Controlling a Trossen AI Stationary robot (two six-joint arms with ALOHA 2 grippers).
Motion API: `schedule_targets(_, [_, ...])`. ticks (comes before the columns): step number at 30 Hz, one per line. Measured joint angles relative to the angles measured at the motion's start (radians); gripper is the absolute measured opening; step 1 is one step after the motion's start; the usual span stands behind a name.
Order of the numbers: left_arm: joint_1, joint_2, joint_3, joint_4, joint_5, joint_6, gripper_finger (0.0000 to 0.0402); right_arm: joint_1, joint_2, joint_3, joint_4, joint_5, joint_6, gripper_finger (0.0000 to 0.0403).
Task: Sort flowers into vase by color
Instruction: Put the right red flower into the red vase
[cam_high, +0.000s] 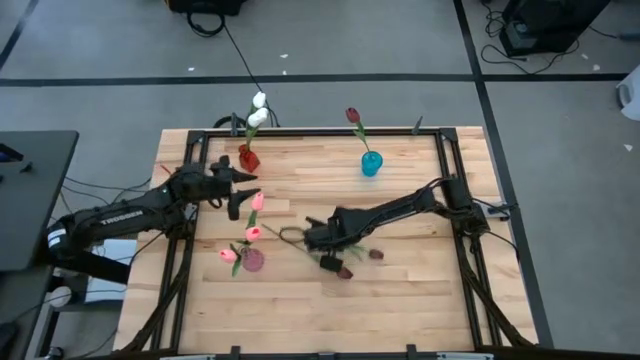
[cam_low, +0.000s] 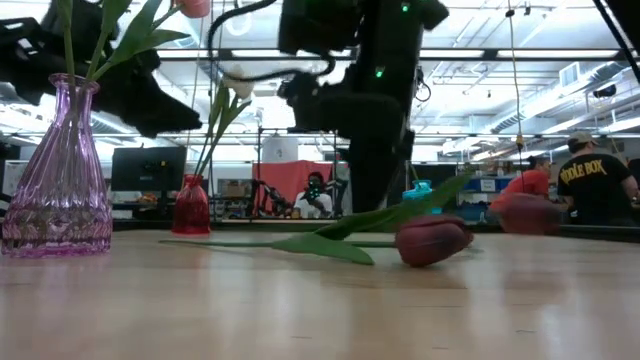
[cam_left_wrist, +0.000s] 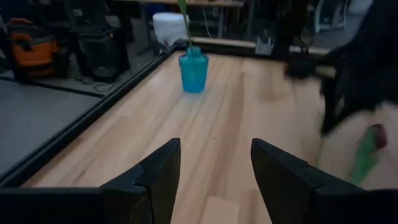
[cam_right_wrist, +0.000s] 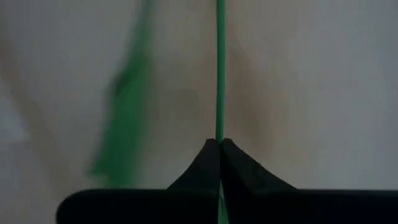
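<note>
My right gripper (cam_high: 312, 238) points down at the table's middle, shut on the thin green stem (cam_right_wrist: 219, 74) of a flower. One dark maroon tulip lies on the wood beside it, another is in its grip, the head raised to its right; the low view shows a head (cam_low: 432, 240) and leaf (cam_low: 330, 247) resting flat. The purple vase (cam_high: 252, 260) holds pink tulips, the red vase (cam_high: 248, 158) white ones, the blue vase (cam_high: 371, 164) a maroon one. My left gripper (cam_high: 241, 193) stands open near the left edge, nothing between its fingers (cam_left_wrist: 163, 171). My right gripper pinches the stem (cam_right_wrist: 219, 127) between its two fingertips (cam_right_wrist: 208, 158), coming from above. The stem runs straight out from the tips, along the view. It belongs to the maroon tulip on the right, whose head is lifted off the table.
A black rail frame (cam_high: 300, 131) borders the wooden table. Bare wood (cam_high: 400, 310) lies along the near side. People sit at desks in the room beyond (cam_low: 590, 185).
</note>
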Motion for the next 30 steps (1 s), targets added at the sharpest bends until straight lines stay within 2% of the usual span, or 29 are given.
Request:
schedule_targets(5, [-0.003,0.124,0.0,0.103,-0.03,0.066,0.0202,-0.051,-0.091,0.0,-0.019,0.142,-0.108,0.0008])
schedule_targets(7, [-0.003,0.174,0.002,0.171,-0.03,0.101,0.0202,-0.082,-0.121,0.0,-0.019,0.143,-0.118,0.0008])
schedule_targets(14, [-0.003,0.38,0.135,0.183,-0.032,0.248,0.0202,-0.232,-0.142,0.001,-0.011,-0.069,-0.151,0.0008])
schedule_targets(23, [-0.003,0.644,0.254,0.242,-0.033,0.625,0.0201,-0.336,-0.142,0.015,0.043,-0.104,-0.134,0.0009])
schedule_targets(30, [-0.003,0.787,0.256,0.414,-0.036,0.786,0.0202,-0.387,-0.142,0.015,0.158,-0.268,-0.111,0.0009])
